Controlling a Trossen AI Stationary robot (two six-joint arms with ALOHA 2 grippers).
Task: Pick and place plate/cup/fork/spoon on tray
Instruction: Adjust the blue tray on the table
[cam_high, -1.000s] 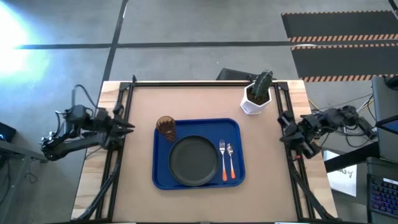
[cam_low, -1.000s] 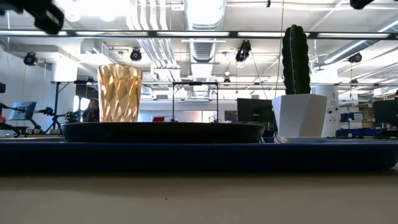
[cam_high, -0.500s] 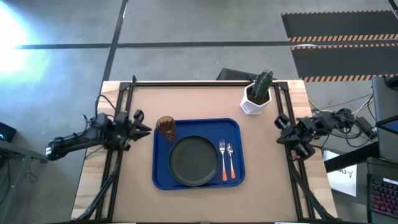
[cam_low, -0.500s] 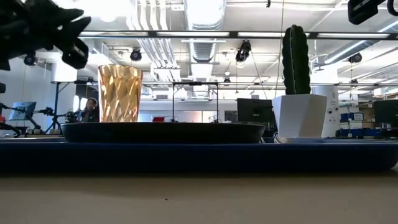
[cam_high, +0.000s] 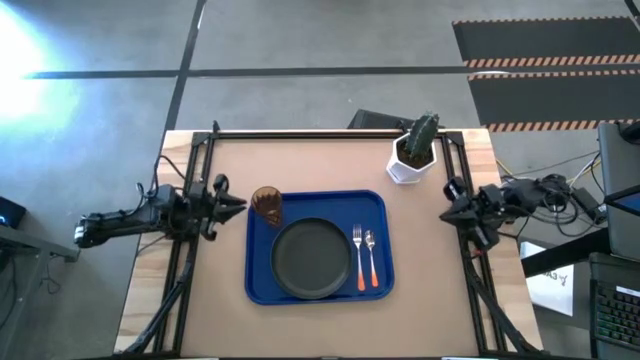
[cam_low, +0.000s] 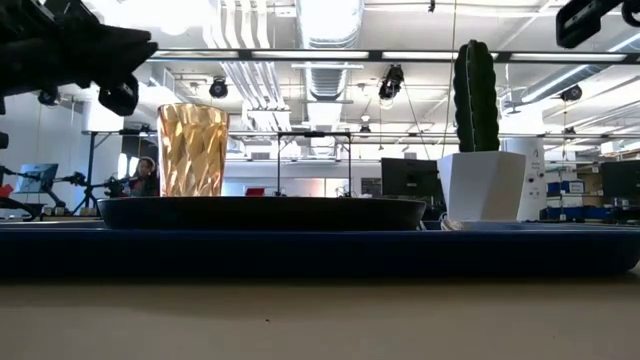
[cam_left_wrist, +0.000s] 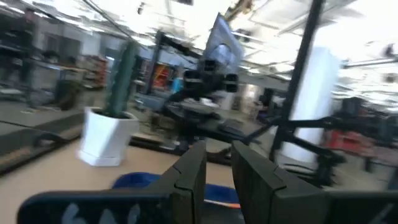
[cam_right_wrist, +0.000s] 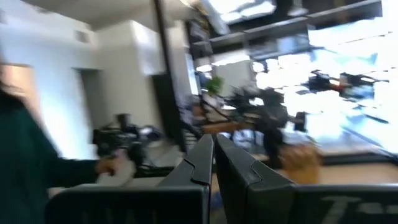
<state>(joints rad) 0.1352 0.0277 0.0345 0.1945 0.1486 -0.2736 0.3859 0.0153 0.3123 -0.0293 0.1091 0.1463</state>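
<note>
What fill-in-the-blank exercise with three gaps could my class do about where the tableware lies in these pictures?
1. The plate lies on the blue ____.
2. The fork lies between the plate and the ____.
3. The cup stands in a ____ of the tray.

Missing words: tray; spoon; corner

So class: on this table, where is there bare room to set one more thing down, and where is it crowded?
Free: the tabletop between the far edge and the tray, left of the cactus pot; also the strip right of the tray. Crowded: the tray, with cup, plate, fork and spoon.
</note>
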